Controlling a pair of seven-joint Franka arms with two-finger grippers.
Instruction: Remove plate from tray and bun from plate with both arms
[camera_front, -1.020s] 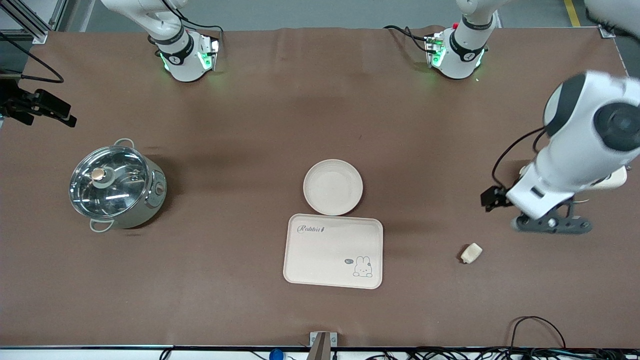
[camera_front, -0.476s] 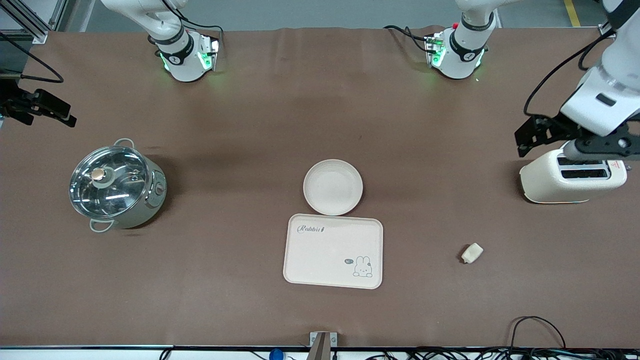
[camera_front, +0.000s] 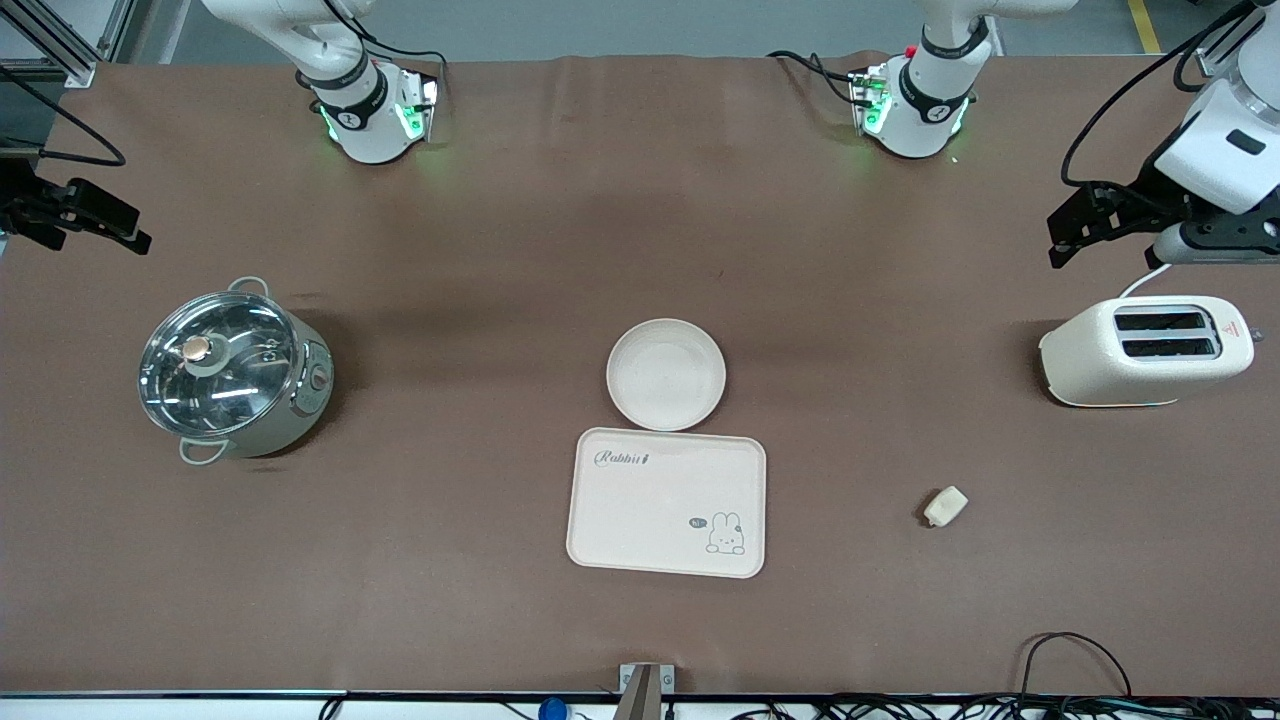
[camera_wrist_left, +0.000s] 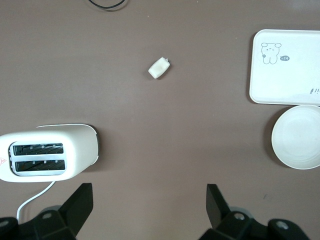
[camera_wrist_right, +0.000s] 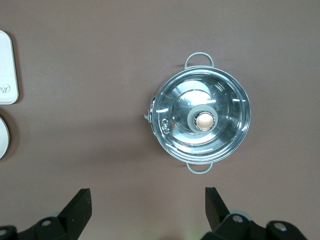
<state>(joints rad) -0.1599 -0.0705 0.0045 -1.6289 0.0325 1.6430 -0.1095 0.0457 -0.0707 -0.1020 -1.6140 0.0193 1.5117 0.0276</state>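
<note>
The round cream plate (camera_front: 666, 373) rests on the table, touching the edge of the rabbit tray (camera_front: 667, 503) that is farther from the front camera. The small pale bun (camera_front: 944, 506) lies alone on the cloth toward the left arm's end. Both show in the left wrist view, the plate (camera_wrist_left: 298, 143) and the bun (camera_wrist_left: 159, 68). My left gripper (camera_front: 1215, 243) is open and empty, high over the table beside the toaster; it also shows in the left wrist view (camera_wrist_left: 148, 205). My right gripper (camera_front: 30, 215) is open and empty, high up near the pot; it also shows in the right wrist view (camera_wrist_right: 147, 205).
A cream toaster (camera_front: 1145, 350) with a white cord stands at the left arm's end. A steel pot with a glass lid (camera_front: 232, 372) stands at the right arm's end. Cables run along the table's front edge.
The left arm has risen and drawn back from well above the table near the toaster, which uncovers the toaster. The right arm, plate, tray and bun have not moved.
</note>
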